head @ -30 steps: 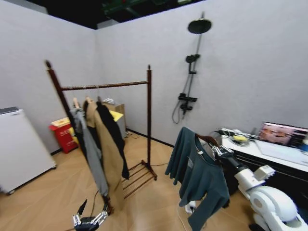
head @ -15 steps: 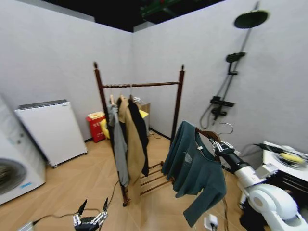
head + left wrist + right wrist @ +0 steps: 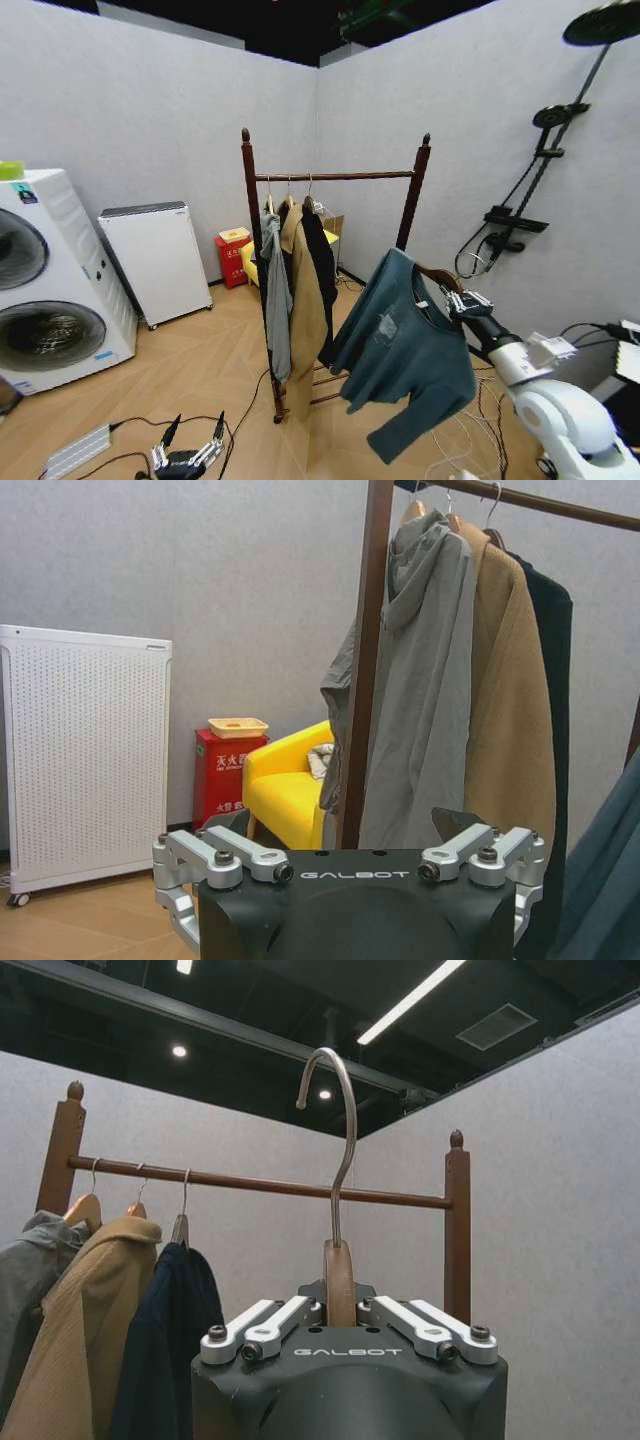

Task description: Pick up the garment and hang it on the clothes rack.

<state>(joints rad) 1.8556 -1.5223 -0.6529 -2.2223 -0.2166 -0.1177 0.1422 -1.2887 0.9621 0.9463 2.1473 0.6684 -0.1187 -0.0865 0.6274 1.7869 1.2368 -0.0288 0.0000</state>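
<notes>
Meanwhile right gripper (image 3: pixel 466 303) grips one garment (image 3: pixel 405 345); three hang on clothes rack (image 3: pixel 333 177)

garment (image 3: pixel 405 350): soft matt cloth | clothes rack (image 3: pixel 410 208): glossy wood

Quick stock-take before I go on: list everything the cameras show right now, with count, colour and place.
teal-blue soft long-sleeved garment: one, on wooden hanger, held right of rack
dark reddish-brown wooden clothes rack: one, centre
grey hooded jacket, long tan coat, dark coat: one each, hung at rack's left end
white washing machines: two, stacked, far left
white cabinet: one, left wall
red box: one, corner
yellow chair: one, behind rack
black shower-head pole: one, right wall
left hand: low, open, holding nothing
right hand: closed on hanger
</notes>
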